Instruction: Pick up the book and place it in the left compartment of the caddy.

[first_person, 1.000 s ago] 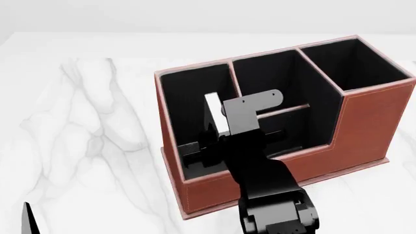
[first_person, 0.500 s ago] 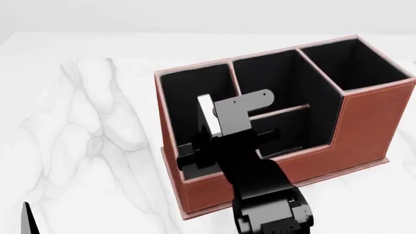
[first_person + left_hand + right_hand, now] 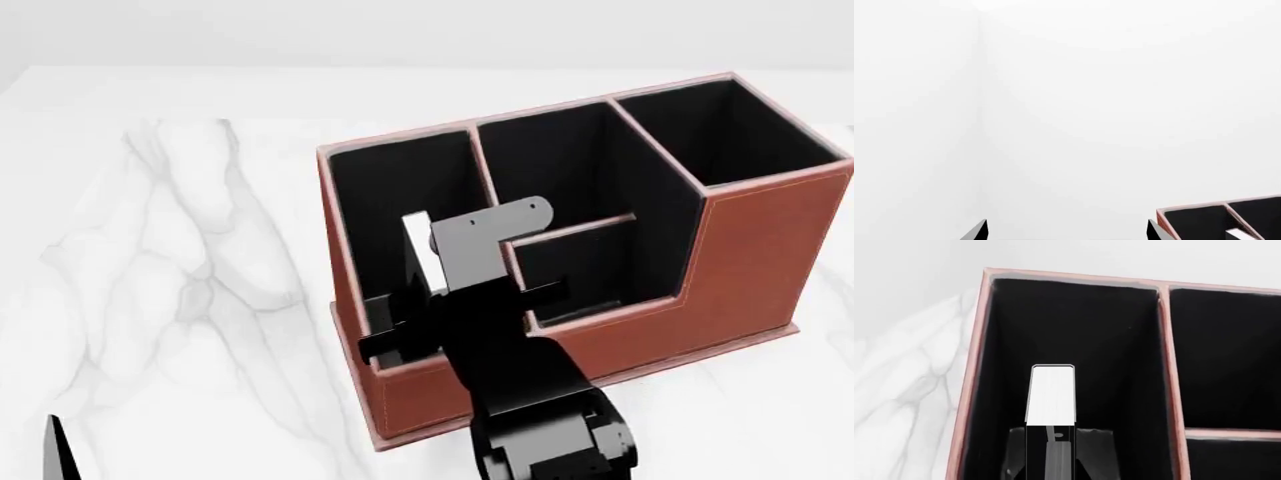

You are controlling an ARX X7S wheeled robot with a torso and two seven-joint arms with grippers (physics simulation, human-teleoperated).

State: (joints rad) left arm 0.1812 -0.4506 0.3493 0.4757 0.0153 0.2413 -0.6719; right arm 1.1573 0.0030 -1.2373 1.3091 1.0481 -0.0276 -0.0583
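The right gripper (image 3: 416, 300) clamps the book (image 3: 419, 252) upright over the left compartment (image 3: 400, 200) of the caddy (image 3: 747, 250), black lining clear on both sides of its white page edge. The divided middle slot (image 3: 574, 200) shows nothing inside. Since a second ago arm and book have shifted toward the caddy's front wall. Left gripper (image 3: 1064, 231): only two tips show, set wide apart.

White marble-patterned desk (image 3: 174, 250) with grey veining, flat, spreading wide in head view; plain pale wall (image 3: 400, 30) beyond desk's far edge.
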